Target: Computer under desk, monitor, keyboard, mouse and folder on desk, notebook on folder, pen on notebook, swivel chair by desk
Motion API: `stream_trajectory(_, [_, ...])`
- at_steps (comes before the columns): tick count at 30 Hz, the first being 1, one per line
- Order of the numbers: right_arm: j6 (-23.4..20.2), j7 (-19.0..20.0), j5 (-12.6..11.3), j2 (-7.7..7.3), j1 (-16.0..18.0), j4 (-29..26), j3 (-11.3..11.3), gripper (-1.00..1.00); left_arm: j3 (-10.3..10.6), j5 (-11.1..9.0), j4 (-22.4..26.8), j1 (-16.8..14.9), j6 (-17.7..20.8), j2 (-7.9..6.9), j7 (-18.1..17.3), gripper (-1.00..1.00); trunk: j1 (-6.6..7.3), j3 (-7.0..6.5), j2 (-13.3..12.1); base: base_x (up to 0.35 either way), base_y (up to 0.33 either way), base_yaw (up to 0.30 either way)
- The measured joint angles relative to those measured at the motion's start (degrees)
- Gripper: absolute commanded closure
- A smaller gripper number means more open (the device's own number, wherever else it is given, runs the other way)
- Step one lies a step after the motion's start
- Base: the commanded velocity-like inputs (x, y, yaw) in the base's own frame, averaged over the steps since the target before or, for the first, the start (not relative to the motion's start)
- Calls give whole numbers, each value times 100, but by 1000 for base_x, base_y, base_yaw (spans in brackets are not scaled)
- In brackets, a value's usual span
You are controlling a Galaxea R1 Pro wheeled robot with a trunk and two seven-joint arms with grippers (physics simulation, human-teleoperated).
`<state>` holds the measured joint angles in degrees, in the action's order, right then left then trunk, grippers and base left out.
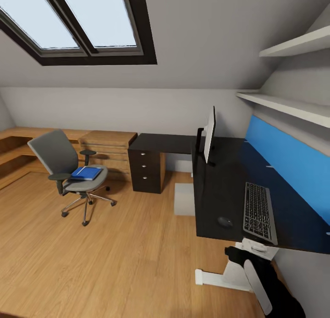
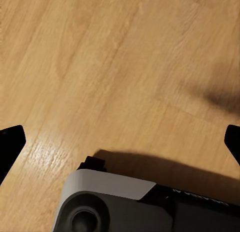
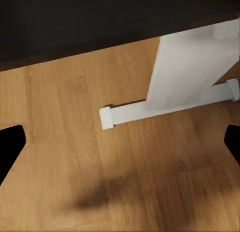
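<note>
Nearest the camera, the right arm point(image 1: 270, 288), black and white, hangs low at the front edge of the worktop point(image 1: 220, 189). In the right wrist view the right gripper point(image 3: 120, 144) has its jaws set wide apart, nothing between them, over the wooden floor point(image 3: 60, 117) and facing the white pedestal leg point(image 3: 192, 66) and its foot bar. In the left wrist view the left gripper point(image 2: 120, 144) likewise has its jaws wide and empty above bare floorboards, with part of the robot's grey-and-black body at the frame edge. On the glossy black worktop, the keyboard point(image 1: 259, 212) lies near the front edge, and the mouse point(image 1: 224, 222) sits just beside it, on the side away from the blue back panel point(image 1: 286, 160). Farther along the same surface the monitor point(image 1: 209, 134) stands upright, seen nearly edge-on. Under the worktop a pale grey box, apparently the computer point(image 1: 184, 199), stands on the floor. Beyond it is the black drawer unit point(image 1: 146, 169), then low wooden shelving point(image 1: 107, 148). The swivel chair point(image 1: 68, 171) stands well apart from the worktop on open floor, with the blue folder point(image 1: 86, 173) lying on its seat. A skylight point(image 1: 78, 22) is set in the sloped wall above.
</note>
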<state>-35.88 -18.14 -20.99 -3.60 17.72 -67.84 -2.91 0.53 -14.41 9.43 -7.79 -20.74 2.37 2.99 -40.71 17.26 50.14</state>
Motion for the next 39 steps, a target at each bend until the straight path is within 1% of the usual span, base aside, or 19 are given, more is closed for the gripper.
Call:
stream_trajectory(2, [-163, -9, 2, 37, 0, -193, -1, -100, 0, 1, 0, 0, 0, 1, -1, -100, 0, 0, 0, 0, 0, 0])
stream_trajectory(3, [-329, -15, 2, 70, 0, -378, -1, -100, 0, 2, 0, 0, 0, 4, -1, -100, 0, 0, 0, 0, 0, 0])
stream_trajectory(7, [-632, -21, 5, 130, -1, -754, -2, -100, 0, 2, 0, 0, 0, 6, -1, -100, 0, 0, 0, 0, 0, 0])
stream_trajectory(10, [-803, -28, 5, 178, -1, -1022, -2, -100, 0, 3, 0, 0, 0, 7, 3, -100, 0, 0, 0, 0, 0, 0])
stream_trajectory(11, [-890, -33, 3, 219, -1, -1175, -2, -100, 0, 6, 0, 0, 0, 5, 5, -100, 0, 0, 0, 0, 0, 0])
stream_trajectory(15, [-1011, -45, 19, 334, -1, -1428, 18, -100, 0, 5, 0, 0, 0, 1, 7, -100, 0, 0, 0, 0, 0, 0])
stream_trajectory(19, [-1023, -110, 40, 400, -1, -1505, 47, -100, 0, 4, 0, 0, 0, 0, 6, -100, 0, 0, 0, 45, 0, 0])
stream_trajectory(24, [-952, -168, 48, 419, -1, -1475, 51, -100, 0, 3, 0, 0, -4, -1, 1, -100, 2, 0, 1, 209, 0, 0])
stream_trajectory(28, [-763, -179, 52, 420, -1, -1331, 52, -100, 0, 3, 0, 0, -7, -1, 0, -100, 3, 0, 1, 290, 0, 0])
stream_trajectory(29, [-654, -182, 55, 420, -2, -1226, 55, -100, 0, 3, 0, 0, -6, -1, 0, -100, 3, 0, 1, 312, 0, 0])
stream_trajectory(33, [-488, -185, 68, 416, -1, -1018, 59, -100, 0, 3, 0, 0, -3, 5, -1, -100, 3, 0, 1, 309, 0, 0])
stream_trajectory(39, [-419, -186, 76, 398, -1, -926, 45, -100, 0, 3, 0, 0, -1, 4, -1, -100, 1, 0, 0, 178, 0, 0])
